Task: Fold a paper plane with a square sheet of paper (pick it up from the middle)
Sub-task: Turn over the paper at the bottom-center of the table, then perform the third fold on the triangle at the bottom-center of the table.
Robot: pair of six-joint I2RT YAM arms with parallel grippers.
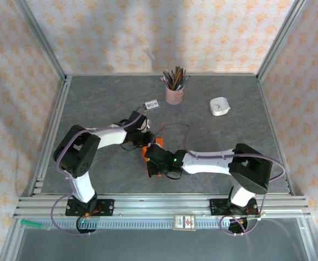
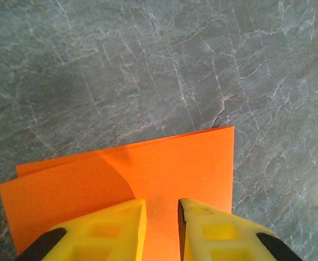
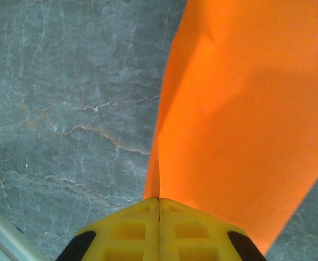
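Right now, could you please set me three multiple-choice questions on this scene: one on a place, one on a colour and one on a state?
1. Where on the table does the pink pencil cup stand?
A. at the near edge
B. at the far side, left of the white dish
C. inside that dish

2. What colour is the square sheet of paper?
A. white
B. blue
C. orange

3. How is the right gripper?
A. shut on the sheet's edge
B. wide open above the sheet
C. shut on a pencil

Answers:
1 B: the top view shows the cup at the far side, with the dish to its right.
2 C: both wrist views show bright orange.
3 A: its fingers meet, with the sheet coming out from between them.
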